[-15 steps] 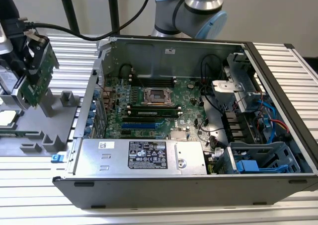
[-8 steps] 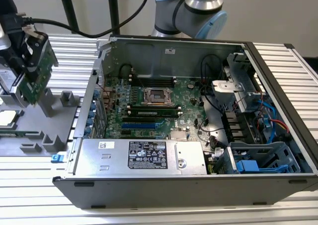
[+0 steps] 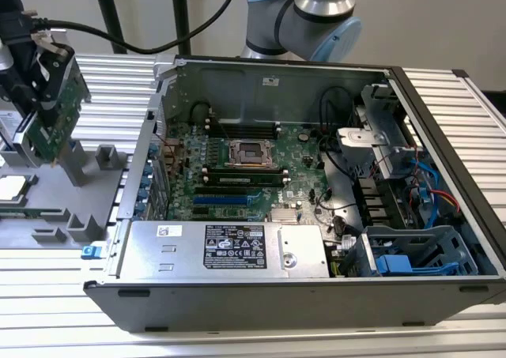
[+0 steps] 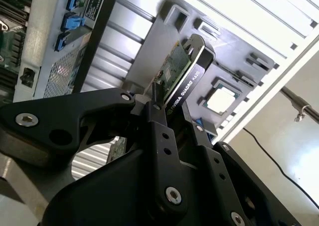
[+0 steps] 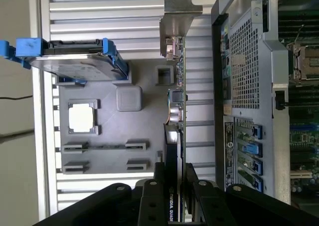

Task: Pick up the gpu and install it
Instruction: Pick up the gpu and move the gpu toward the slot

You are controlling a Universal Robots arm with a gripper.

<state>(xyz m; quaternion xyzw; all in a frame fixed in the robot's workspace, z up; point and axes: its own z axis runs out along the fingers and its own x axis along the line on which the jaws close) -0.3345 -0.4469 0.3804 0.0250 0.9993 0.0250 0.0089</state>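
Over the grey parts tray point(image 3: 47, 196) at the exterior view's left, the pincer point(image 3: 46, 85) was clamped on the gpu point(image 3: 54, 113), apparently lifted off the tray and well apart from the motherboard point(image 3: 237, 168) in the open computer case point(image 3: 316, 295). Carrying it well probably called for a firm, square grip, with the card kept clear of the tray's posts. The first wrist view gave the card edge-on, with its silver bracket point(image 5: 177, 21) and the blue-framed hard drive point(image 5: 75, 66). The exterior view instead gave its green face.
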